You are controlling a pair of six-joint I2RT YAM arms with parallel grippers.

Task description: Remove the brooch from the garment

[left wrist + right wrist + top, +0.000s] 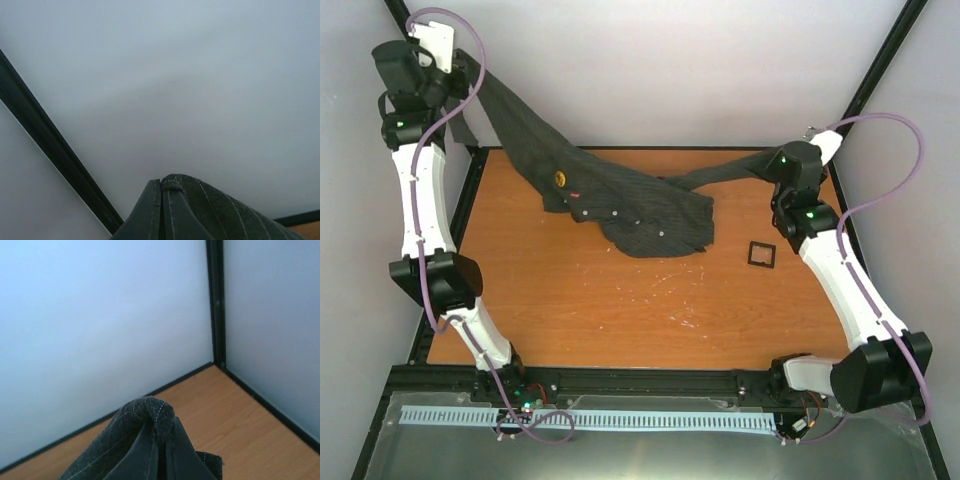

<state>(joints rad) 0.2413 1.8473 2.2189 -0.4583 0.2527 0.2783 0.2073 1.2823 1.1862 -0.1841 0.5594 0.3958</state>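
Observation:
A dark pinstriped garment [620, 200] hangs stretched between my two grippers, its middle sagging onto the table. The tiny golden-brown brooch [560, 179] is pinned on its left part. My left gripper [472, 72] is raised high at the far left, shut on one end of the garment [220, 210]; its closed fingers [150, 215] show in the left wrist view. My right gripper [760, 170] is shut on the other end [145, 415], raised high at the far right. The brooch shows in neither wrist view.
A small black square tray [761, 254] lies on the wooden table [620, 310] right of the garment. White walls and black frame posts [216, 300] enclose the back corners. Small white buttons [616, 212] dot the garment.

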